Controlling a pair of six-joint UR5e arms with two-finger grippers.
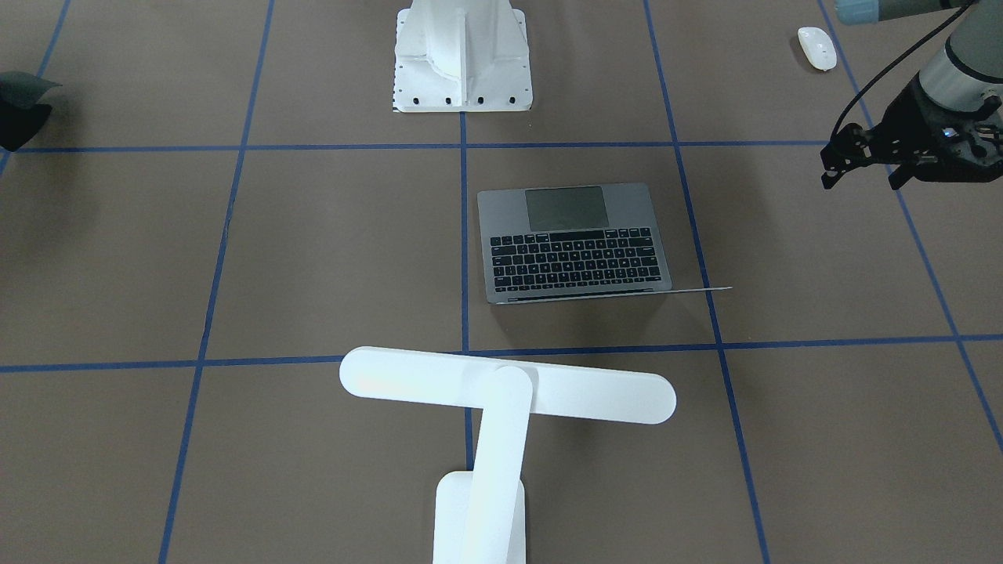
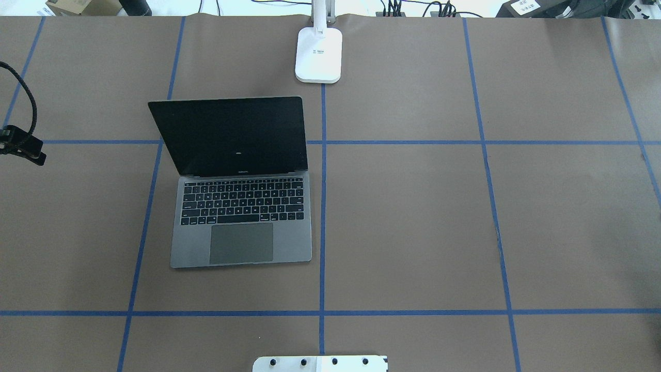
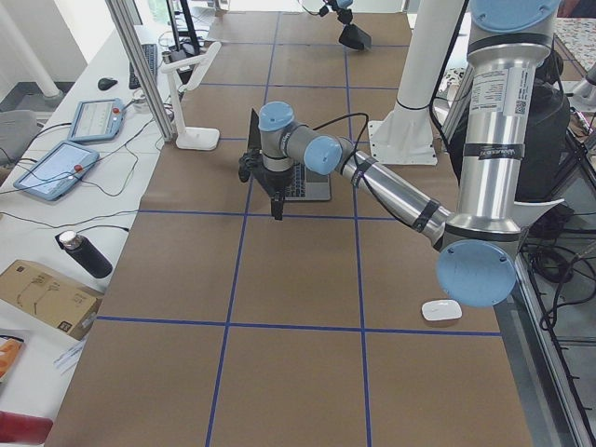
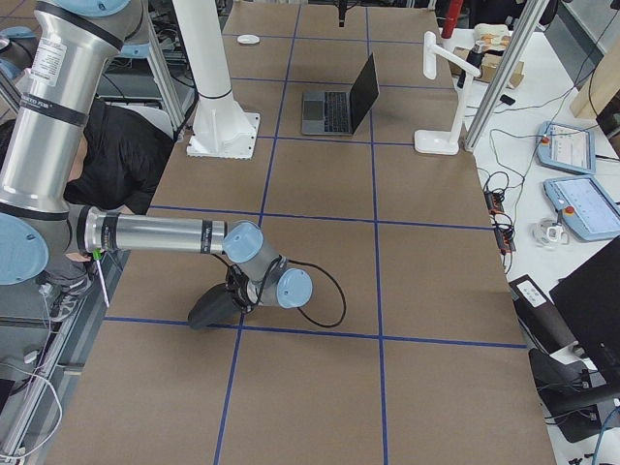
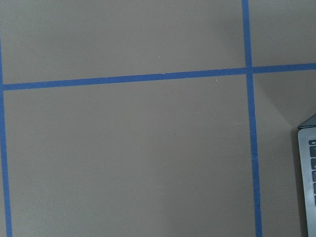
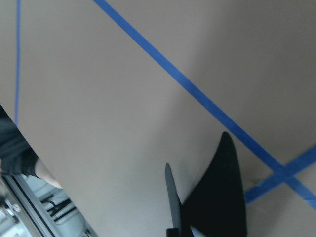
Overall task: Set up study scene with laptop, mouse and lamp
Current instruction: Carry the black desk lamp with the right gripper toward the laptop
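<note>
Laptop [image 2: 241, 227] open on worktop [image 2: 413, 206]; left hand parted, empty; right hand shut on a thin black object.
Overhead omits mouse [image 1: 816, 48]; front view shows it on robot's left, well apart from laptop; lamp [image 1: 508, 386] stands beyond laptop.

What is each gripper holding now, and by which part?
The left gripper holds nothing; its jaws stand open above bare table. The right gripper holds a thin black object, pinched between its closed jaws.
</note>
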